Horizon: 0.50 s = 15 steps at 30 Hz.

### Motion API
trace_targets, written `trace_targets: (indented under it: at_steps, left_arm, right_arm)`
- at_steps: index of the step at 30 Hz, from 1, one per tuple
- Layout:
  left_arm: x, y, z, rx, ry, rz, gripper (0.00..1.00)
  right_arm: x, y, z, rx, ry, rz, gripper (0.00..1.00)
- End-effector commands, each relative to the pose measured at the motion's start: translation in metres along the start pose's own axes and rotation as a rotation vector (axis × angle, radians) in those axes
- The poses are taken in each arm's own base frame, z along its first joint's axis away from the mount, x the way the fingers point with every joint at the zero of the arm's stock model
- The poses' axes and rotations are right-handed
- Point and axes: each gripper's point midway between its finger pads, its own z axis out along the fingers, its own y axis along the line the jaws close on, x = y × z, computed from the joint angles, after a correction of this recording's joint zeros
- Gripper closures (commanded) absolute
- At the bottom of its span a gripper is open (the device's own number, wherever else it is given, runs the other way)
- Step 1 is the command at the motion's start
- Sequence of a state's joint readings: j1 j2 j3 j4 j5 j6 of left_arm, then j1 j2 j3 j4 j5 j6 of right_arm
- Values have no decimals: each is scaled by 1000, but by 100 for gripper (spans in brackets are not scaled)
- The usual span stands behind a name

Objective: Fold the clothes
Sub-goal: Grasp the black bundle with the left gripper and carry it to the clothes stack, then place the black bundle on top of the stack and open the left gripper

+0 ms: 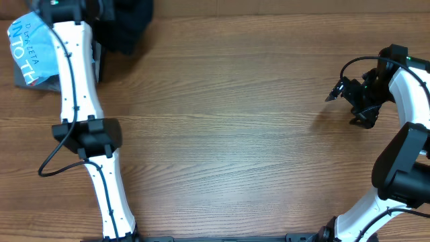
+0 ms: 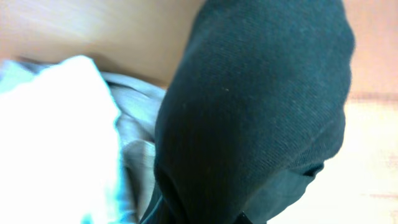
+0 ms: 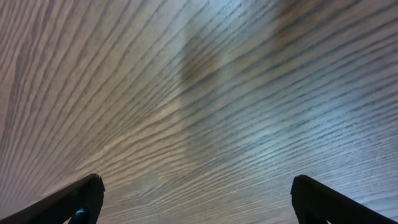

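1. At the far left corner of the tabletop (image 1: 235,134) lay one light blue shirt (image 1: 30,54) with white letters. It was folded flat on a stack, probably already done.
2. Beside it the left wrist view showed one grey garment (image 2: 134,118), partly under the shirt. I could not tell whether more grey pieces were beneath.
3. Just right of these was the one black garment (image 1: 127,27), bunched up at the far edge and not yet spread out. The left arm (image 1: 74,74) reached to it. The left tool was hidden by the black cloth; its jaws were closed, and it seemed to pinch this cloth, probably to drag it to the free middle.
4. The right tool (image 1: 349,101) hung well apart at the right side, above bare wood. Its jaws were fully apart and it had nothing between them. It was probably waiting for a corner.
5. Count: three garments visible, two arms, two tools.
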<state>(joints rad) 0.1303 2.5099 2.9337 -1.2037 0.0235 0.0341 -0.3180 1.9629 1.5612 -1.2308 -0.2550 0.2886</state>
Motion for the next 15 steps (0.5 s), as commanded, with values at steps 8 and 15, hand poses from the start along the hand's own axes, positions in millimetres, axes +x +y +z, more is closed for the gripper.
trace_targets:
  at_steps: [8, 15]
  left_arm:
    - [-26, 87, -35, -118, -141, -340, 96]
    - [-12, 135, -39, -188, -136, -525, 96]
  right_arm:
    - [7, -1, 0, 7, 21, -2, 0]
    - [8, -1, 0, 9, 28, 0, 0]
